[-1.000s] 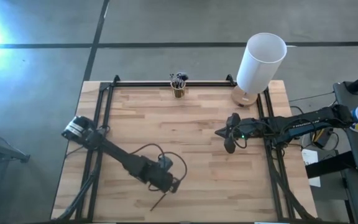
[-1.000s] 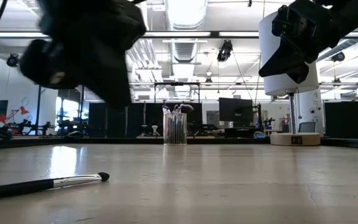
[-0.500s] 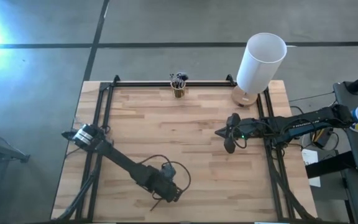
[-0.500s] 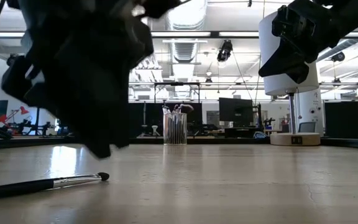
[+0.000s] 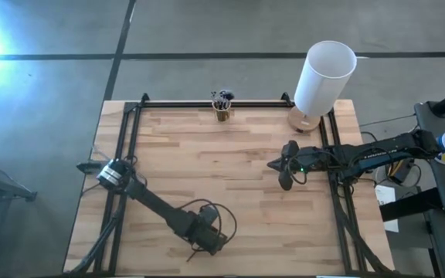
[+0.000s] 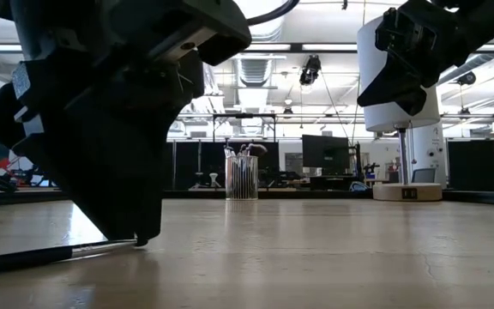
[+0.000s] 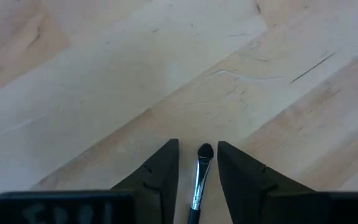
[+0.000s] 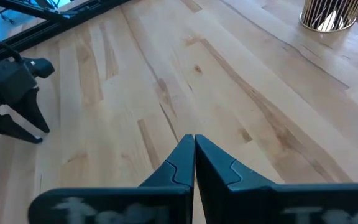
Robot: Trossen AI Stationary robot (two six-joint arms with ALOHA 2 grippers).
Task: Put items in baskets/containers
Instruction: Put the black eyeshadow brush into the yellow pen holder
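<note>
Clearance: open worktop (image 5: 230, 166) mid-span.
Only obstacles sit on the far edge: cup (image 5: 222, 107) with brushes, white cylinder (image 5: 323, 77); my right gripper (image 5: 273, 164) hovers right-centre.

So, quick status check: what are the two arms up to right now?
Left gripper down at the table's near edge, jaws open astride a makeup brush lying flat. Right gripper shut, waiting mid-right. Gold metal cup at far edge; path clear.

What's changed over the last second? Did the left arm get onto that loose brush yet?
The left hand opened and came down toward the table's near edge; its fingers now straddle the brush lying on the table, not yet closed on it. The brush has not moved. The right hand stays shut and hovering, and the cup of brushes and white cylinder are unchanged.
</note>
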